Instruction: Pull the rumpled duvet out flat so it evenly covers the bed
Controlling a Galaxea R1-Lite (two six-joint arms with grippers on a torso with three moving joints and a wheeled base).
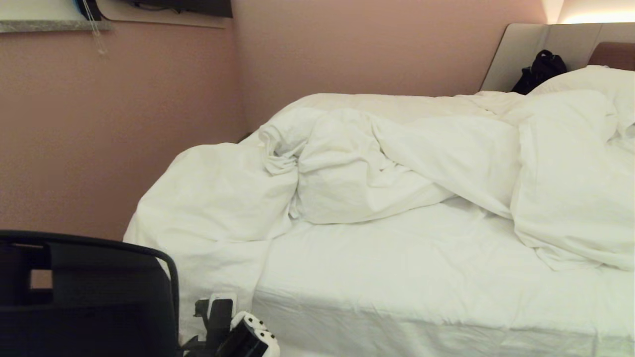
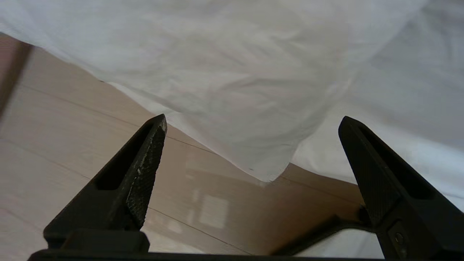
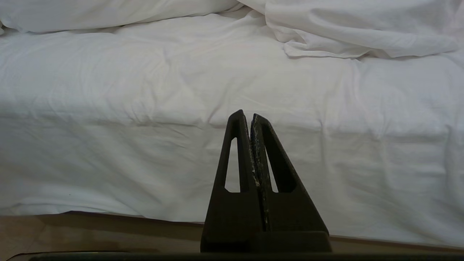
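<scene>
Left hand (image 2: 252, 121) spread by duvet (image 2: 232, 72), chair (image 1: 89, 292) beside

Head view: dim, warm, pinkish light overall. A bright glow (image 1: 590, 15) sits at the top right corner above the headboard (image 1: 540, 44), the one visible source. The duvet (image 1: 397, 158) reads creamy white, with soft shadows in its folds and beneath its raised edge on the sheet. The dark chair back (image 1: 89, 292) at lower left shows almost no detail. Focus is fair, slightly soft.

Left wrist view: cooler, greyer light. The floor (image 2: 72, 137) carries pale window-like reflections. Cloth texture is smeared and the left gripper (image 2: 253, 123) fingertips are dark silhouettes.

Right wrist view: even, flat, cool light. A shadow band runs under the mattress edge (image 3: 108, 214). Wrinkles are sharp.
</scene>
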